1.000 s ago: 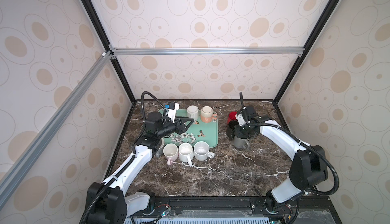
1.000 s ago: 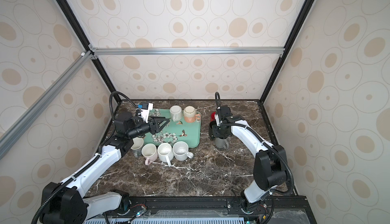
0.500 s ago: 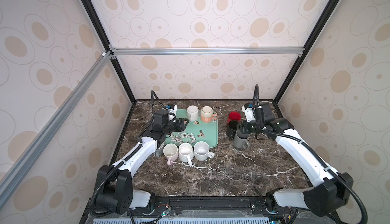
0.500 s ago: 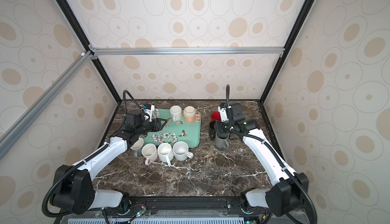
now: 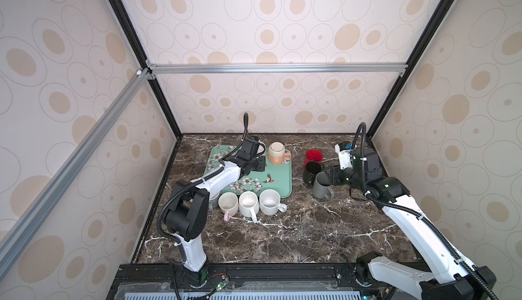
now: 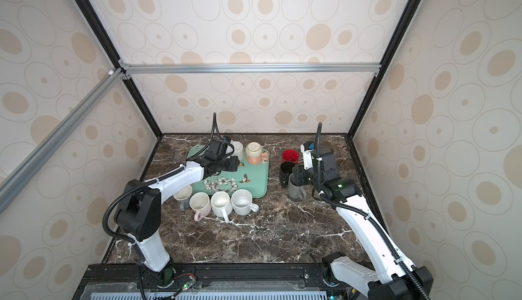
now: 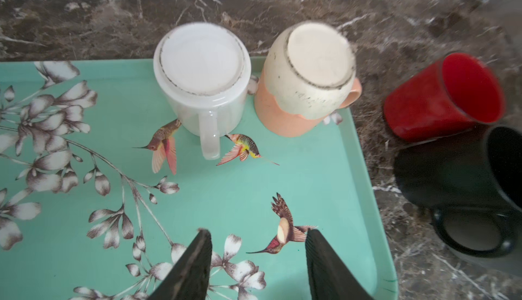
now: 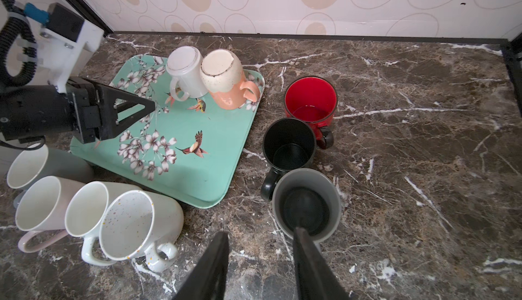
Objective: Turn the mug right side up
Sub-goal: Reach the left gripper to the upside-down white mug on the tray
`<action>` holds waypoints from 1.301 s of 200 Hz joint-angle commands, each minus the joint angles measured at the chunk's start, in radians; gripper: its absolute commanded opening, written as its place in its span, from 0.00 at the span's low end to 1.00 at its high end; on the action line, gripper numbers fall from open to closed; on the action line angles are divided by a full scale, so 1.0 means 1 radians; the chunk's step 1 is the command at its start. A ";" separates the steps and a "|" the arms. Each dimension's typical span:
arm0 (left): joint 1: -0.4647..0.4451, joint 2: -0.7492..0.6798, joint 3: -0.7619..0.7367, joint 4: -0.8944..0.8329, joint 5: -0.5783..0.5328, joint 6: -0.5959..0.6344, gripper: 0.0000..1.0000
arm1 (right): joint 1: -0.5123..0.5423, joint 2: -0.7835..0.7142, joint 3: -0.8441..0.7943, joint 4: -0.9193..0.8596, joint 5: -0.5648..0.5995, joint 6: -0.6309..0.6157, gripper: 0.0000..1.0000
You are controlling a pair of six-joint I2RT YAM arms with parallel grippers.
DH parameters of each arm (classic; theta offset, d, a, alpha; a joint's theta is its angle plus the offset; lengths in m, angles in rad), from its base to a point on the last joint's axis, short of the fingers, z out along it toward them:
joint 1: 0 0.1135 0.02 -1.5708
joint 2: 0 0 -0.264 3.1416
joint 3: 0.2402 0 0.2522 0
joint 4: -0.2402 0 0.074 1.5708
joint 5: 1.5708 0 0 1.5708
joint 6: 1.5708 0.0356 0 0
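Just ahead of the left gripper (image 7: 257, 232), we see the white mug (image 7: 202, 64) standing upside down at the far edge of the green tray (image 7: 226, 194), its handle turned toward the open, empty jaws. A peach mug (image 7: 313, 58), also base up, stands just beside it. Off the tray, the right gripper (image 8: 261, 232) holds nothing, its jaws apart, with one fingertip (image 8: 303, 245) over the near rim of an upright grey mug (image 8: 306, 199).

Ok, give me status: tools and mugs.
Left tool open, empty, above tray. Right tool open, one fingertip well above rim of grey mug, upright. White mug, peach mug upside down on tray, nothing in the way.
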 commanded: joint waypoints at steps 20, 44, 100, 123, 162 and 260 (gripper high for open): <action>0.003 0.115 0.128 -0.074 -0.124 0.045 0.56 | -0.003 -0.035 -0.040 0.027 0.055 -0.046 0.41; 0.002 0.179 0.176 -0.089 -0.167 0.045 0.56 | -0.002 -0.040 -0.071 0.054 0.051 -0.042 0.42; 0.003 0.313 0.301 -0.084 -0.180 0.047 0.56 | -0.003 0.000 -0.089 0.085 0.030 -0.023 0.46; 0.004 0.348 0.343 -0.085 -0.204 0.047 0.55 | -0.003 0.009 -0.095 0.095 0.026 -0.017 0.47; 0.005 0.378 0.367 -0.067 -0.239 0.057 0.55 | -0.003 0.001 -0.120 0.118 0.030 -0.011 0.47; 0.013 0.334 0.261 0.080 -0.226 0.049 0.21 | -0.003 -0.016 -0.126 0.091 -0.019 0.031 0.48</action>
